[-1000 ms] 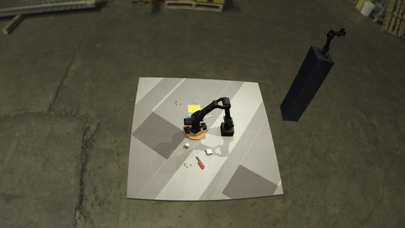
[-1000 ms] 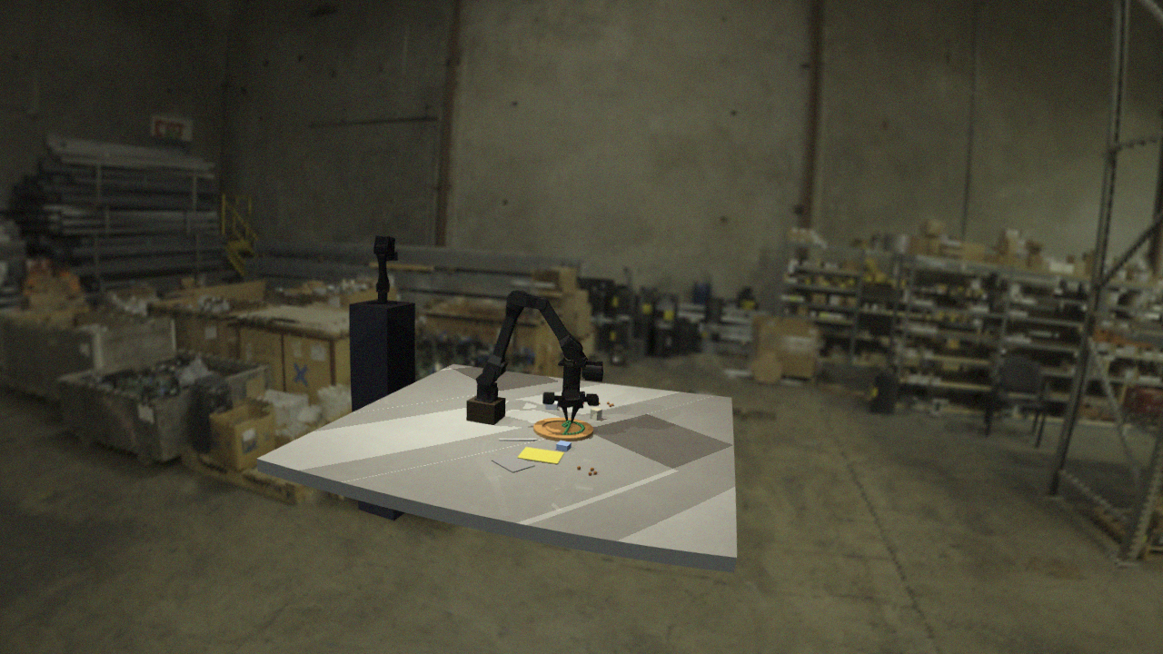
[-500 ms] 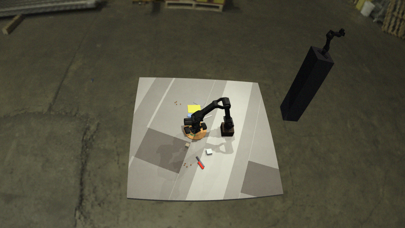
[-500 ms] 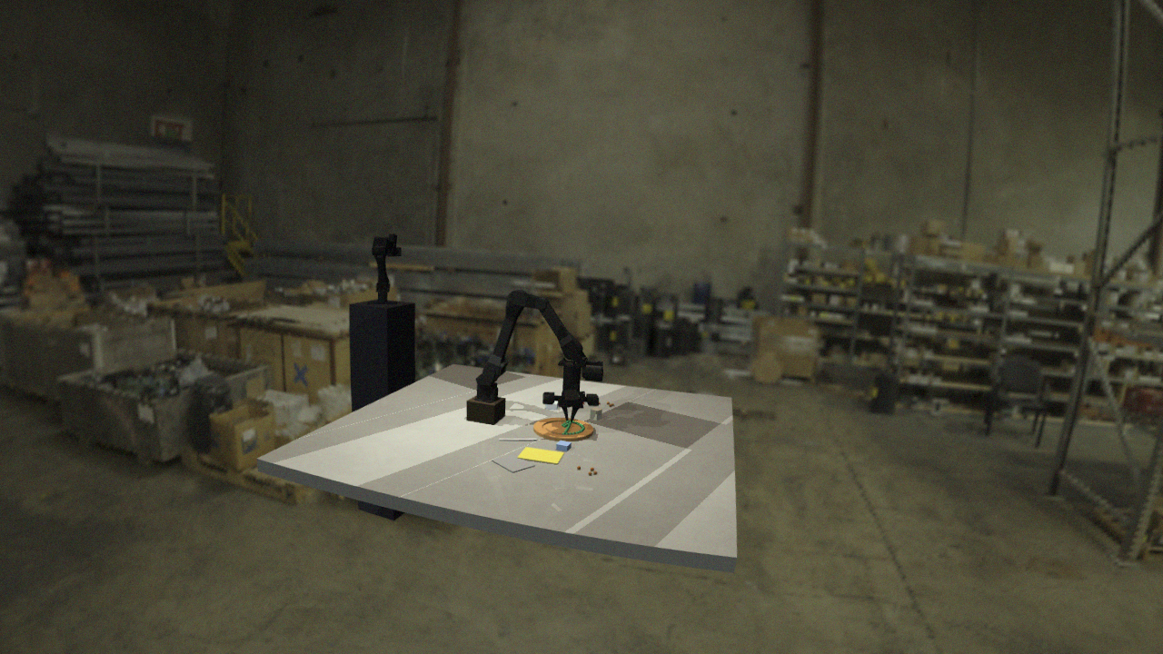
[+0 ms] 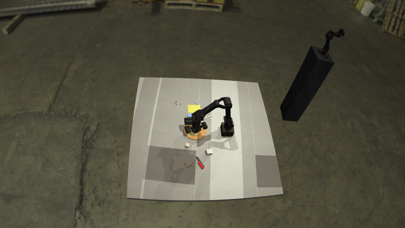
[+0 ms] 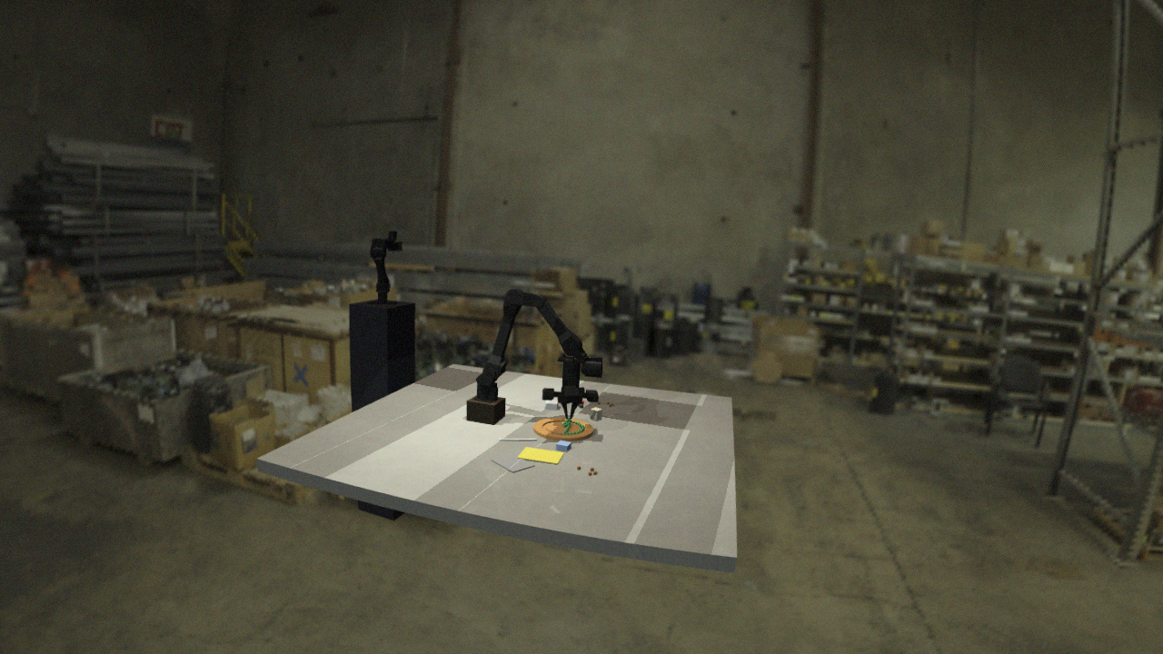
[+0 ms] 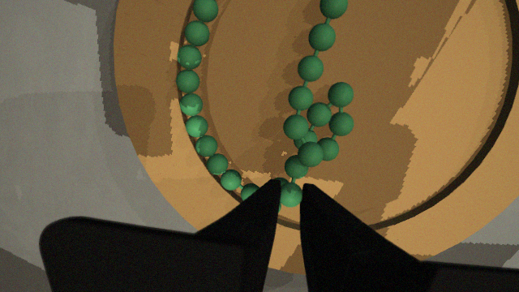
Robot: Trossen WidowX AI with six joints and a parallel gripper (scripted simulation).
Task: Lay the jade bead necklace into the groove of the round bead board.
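The round wooden bead board (image 7: pixel 446 134) (image 5: pixel 201 135) (image 6: pixel 546 428) lies on the table under my gripper. The jade bead necklace (image 7: pixel 189 81) (image 6: pixel 571 425) rests on it: one run of green beads follows the groove (image 7: pixel 482 156) on the left, another run crosses the board's middle and bunches in a small tangle (image 7: pixel 320 122). My gripper (image 7: pixel 289 191) (image 5: pixel 194 130) (image 6: pixel 572 412) is low over the board's near edge, and its two black fingers are shut on a bead at the bend of the necklace. The right part of the groove holds no beads.
A yellow card (image 5: pixel 193 108) (image 6: pixel 541 454) and a blue block lie beside the board. Two small pale cubes (image 5: pixel 187 145) (image 5: pixel 208 151), a red and grey bar (image 5: pixel 200 163) and loose brown beads (image 5: pixel 176 102) lie on the table. The arm's base (image 5: pixel 227 129) stands to the right.
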